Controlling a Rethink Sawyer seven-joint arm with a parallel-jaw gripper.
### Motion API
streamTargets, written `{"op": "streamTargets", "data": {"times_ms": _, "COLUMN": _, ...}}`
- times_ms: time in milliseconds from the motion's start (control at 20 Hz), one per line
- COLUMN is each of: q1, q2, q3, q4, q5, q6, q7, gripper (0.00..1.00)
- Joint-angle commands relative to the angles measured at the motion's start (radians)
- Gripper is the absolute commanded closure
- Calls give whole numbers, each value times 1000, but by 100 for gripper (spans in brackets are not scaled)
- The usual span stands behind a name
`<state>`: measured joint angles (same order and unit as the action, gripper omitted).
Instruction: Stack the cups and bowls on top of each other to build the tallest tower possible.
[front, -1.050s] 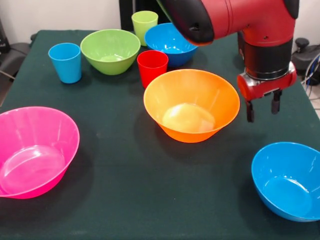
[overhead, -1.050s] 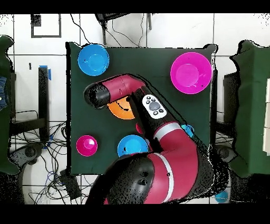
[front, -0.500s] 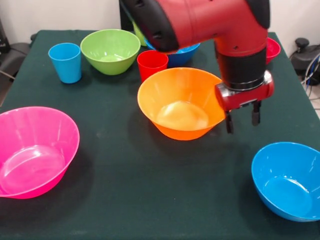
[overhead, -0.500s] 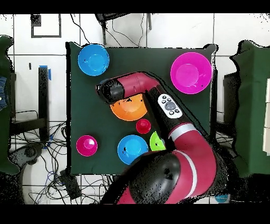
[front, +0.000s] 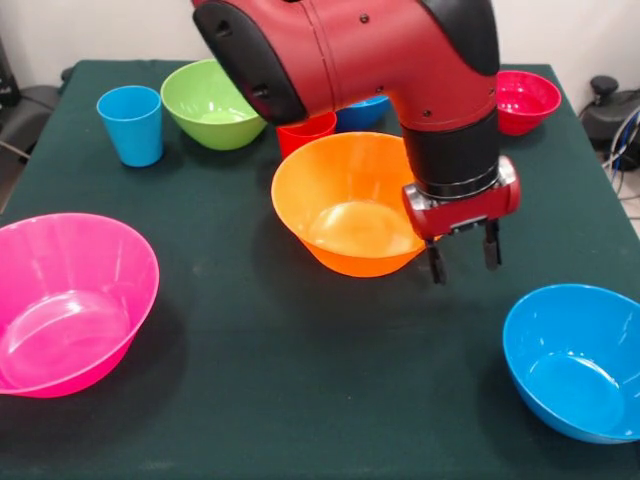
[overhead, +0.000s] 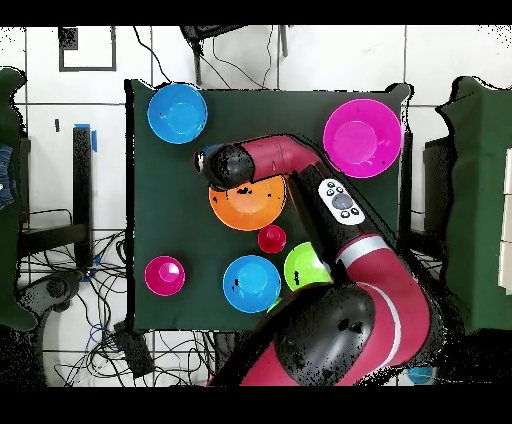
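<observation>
Two dark fingers of the gripper (front: 462, 261) are seen hanging spread apart and empty in the front view, just off the right side of the large orange bowl (front: 348, 205); whether that bowl's rim is touched cannot be told. The orange bowl is glossy, round and deep, with a pale sheen in its bottom, and it stands on the dark green cloth of the table (front: 300, 380). A wide pink bowl (front: 70, 303) of translucent plastic is set at the left, tilted slightly, and a smooth blue bowl (front: 580, 360) at the lower right. Farther back, a light blue cup (front: 131, 124), tapered and handleless, stands beside a lime green bowl (front: 208, 103). A red cup (front: 305, 130) is partly hidden, a second blue bowl (front: 362, 112) is mostly hidden behind the arm (front: 350, 50), and a small red bowl (front: 526, 100) sits at the far right.

From overhead, the orange bowl (overhead: 247, 203) is shown near the table's middle, partly covered by the arm's rounded red and black shell (overhead: 262, 162), so the gripper itself is hidden. The pink bowl (overhead: 362, 137) and one blue bowl (overhead: 177, 112) lie in the upper corners. The red cup (overhead: 271, 239), the other blue bowl (overhead: 251, 283), the lime green bowl (overhead: 303, 268) and the small red bowl (overhead: 164, 275) are ranged lower down. No stack is seen; every vessel stands apart.
</observation>
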<state>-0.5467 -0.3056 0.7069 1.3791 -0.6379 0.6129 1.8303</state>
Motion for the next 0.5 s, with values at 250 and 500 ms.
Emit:
{"op": "streamTargets", "data": {"times_ms": 250, "q1": -53, "q2": 65, "q3": 18, "q4": 127, "q5": -54, "q6": -139, "q7": -111, "gripper": 0}}
{"op": "streamTargets", "data": {"times_ms": 500, "q1": -89, "q2": 68, "q3": 34, "q4": 179, "q5": -28, "q6": -150, "q7": -105, "gripper": 0}}
